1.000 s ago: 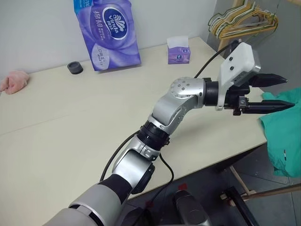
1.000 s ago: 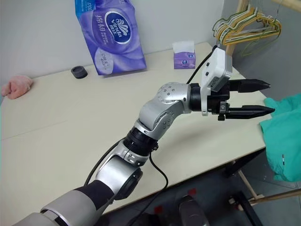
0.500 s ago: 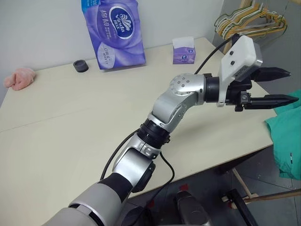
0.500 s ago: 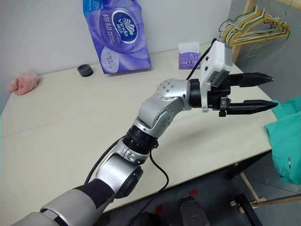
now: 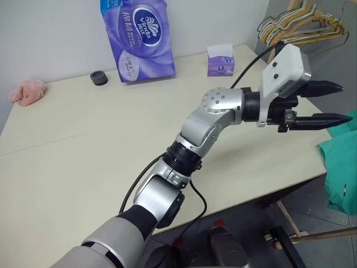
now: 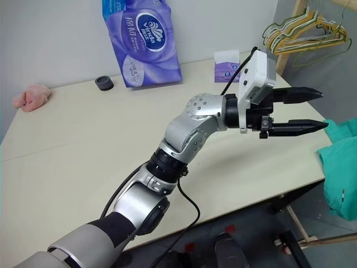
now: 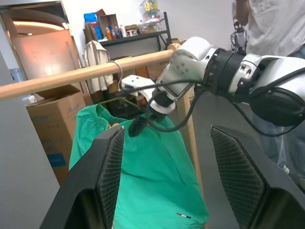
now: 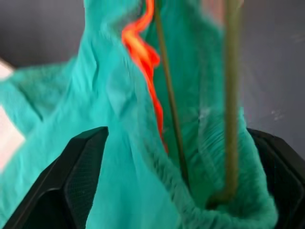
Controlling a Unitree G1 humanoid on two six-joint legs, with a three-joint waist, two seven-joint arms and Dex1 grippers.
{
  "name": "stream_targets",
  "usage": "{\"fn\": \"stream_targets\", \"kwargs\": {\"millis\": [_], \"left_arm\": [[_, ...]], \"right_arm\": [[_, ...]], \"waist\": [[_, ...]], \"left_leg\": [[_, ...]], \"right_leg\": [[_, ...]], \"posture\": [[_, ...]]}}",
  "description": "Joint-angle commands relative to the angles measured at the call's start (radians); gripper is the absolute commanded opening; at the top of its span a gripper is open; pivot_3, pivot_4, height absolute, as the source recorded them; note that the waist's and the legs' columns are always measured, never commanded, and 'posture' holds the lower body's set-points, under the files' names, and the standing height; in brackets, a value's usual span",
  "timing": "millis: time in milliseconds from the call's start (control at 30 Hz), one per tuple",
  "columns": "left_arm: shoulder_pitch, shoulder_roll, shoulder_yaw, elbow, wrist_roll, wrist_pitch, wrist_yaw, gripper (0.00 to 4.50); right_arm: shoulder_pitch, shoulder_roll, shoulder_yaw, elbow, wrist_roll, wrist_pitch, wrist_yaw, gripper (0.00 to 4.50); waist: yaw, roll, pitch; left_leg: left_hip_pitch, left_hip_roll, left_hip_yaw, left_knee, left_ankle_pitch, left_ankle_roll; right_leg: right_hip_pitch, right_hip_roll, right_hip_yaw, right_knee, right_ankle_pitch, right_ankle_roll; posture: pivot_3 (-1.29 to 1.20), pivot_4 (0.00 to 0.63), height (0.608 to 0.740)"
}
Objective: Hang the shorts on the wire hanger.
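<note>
A: Where are the shorts seen?

B: They are seen hanging off the far right end of the bench, below a wooden rail. In the left wrist view the teal cloth is draped downward, with a small white mark near its lower edge.

A: And the wire hanger?

B: Its thin olive wire is seen in the right wrist view, running down inside the gathered waistband. An orange strip lies among the cloth folds beside it.

A: How is the right gripper held?

B: It is placed at the top edge of the shorts, just under the rail. Its two fingers are spread wide to either side of the cloth and wire, so nothing is clenched between them.

A: What about the left gripper?

B: It is stretched out level over the right edge of the bench, pointing toward the shorts. Its fingers are parted and nothing is held.

A: What else is noted on the bench?

B: A purple tissue pack, a small tissue box, a dark round cap and a pink cloth lump are set along the far edge. A bunch of coloured hangers is seen beyond the far right corner.
</note>
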Motion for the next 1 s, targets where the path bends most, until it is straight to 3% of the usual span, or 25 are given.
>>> {"fn": "stream_targets", "kwargs": {"millis": [33,133,233,333,500,600,700,833,1000], "left_arm": [[-0.009,-0.019,-0.007,-0.020,0.010,-0.018,-0.008,3.03],[0.009,-0.003,-0.010,-0.027,0.021,-0.012,-0.010,3.03],[0.032,0.017,-0.007,-0.037,0.035,0.004,0.005,3.03],[0.087,0.068,-0.003,-0.052,0.093,0.017,0.070,3.03],[0.213,0.200,0.033,-0.106,0.217,0.058,0.244,3.03],[0.305,0.260,0.090,-0.151,0.275,0.100,0.397,3.03],[0.445,0.270,0.254,-0.231,0.289,0.227,0.640,3.03],[0.620,0.249,0.358,-0.382,0.324,0.286,0.830,3.03],[0.776,0.248,0.372,-0.473,0.453,0.266,1.023,3.03]], "right_arm": [[0.034,0.066,-0.185,-0.257,-0.040,0.093,-0.136,4.47],[0.093,0.169,-0.277,-0.539,-0.079,0.132,-0.208,4.47],[0.158,0.258,-0.268,-0.802,-0.087,0.114,-0.223,4.47],[0.157,0.380,-0.208,-1.039,-0.065,0.111,-0.238,4.47],[0.265,0.527,0.020,-1.291,-0.053,-0.056,-0.189,4.47],[0.311,0.670,0.113,-1.323,-0.048,-0.137,-0.207,4.47],[0.386,0.807,0.229,-1.268,-0.070,-0.282,-0.216,4.47],[0.462,0.901,0.366,-1.148,-0.105,-0.546,-0.173,4.47],[0.514,0.990,0.469,-0.968,-0.175,-0.851,-0.175,4.47]], "waist": [[0.001,0.001,0.000],[0.004,0.003,-0.002],[0.003,0.004,-0.002],[-0.004,0.004,-0.003],[-0.005,0.004,-0.003],[0.001,0.000,-0.004],[0.008,-0.006,-0.008],[0.036,-0.008,-0.009],[0.099,-0.014,-0.013]], "left_leg": [[0.000,0.000,0.000,0.000,0.000,0.000],[-0.001,0.000,0.000,0.000,0.000,0.000],[0.000,0.000,-0.001,0.001,0.000,0.000],[0.000,0.001,0.000,0.001,0.000,0.000],[0.002,0.002,-0.002,0.003,0.003,-0.004],[0.002,0.002,-0.004,0.003,0.004,-0.006],[0.000,0.002,-0.007,0.003,0.005,-0.007],[-0.011,0.002,-0.007,0.004,0.009,-0.012],[-0.014,0.002,-0.009,0.004,0.010,-0.014]], "right_leg": [[0.000,0.000,0.000,0.000,0.000,0.000],[0.000,0.000,0.001,0.001,0.000,0.001],[0.000,0.000,0.000,0.002,0.000,0.003],[-0.001,0.000,0.000,0.003,0.000,0.003],[-0.001,0.000,0.000,0.008,0.002,0.005],[-0.003,0.000,-0.002,0.012,0.002,0.005],[-0.007,-0.002,-0.004,0.014,0.005,-0.001],[-0.021,-0.004,-0.005,0.019,0.006,-0.002],[-0.023,-0.004,-0.008,0.019,0.007,-0.005]], "posture": [[-0.31,0.133,0.740],[-0.31,0.137,0.740],[-0.30,0.140,0.740],[-0.30,0.146,0.740],[-0.27,0.146,0.740],[-0.24,0.141,0.740],[-0.19,0.134,0.740],[-0.14,0.130,0.740],[-0.06,0.116,0.740]]}}
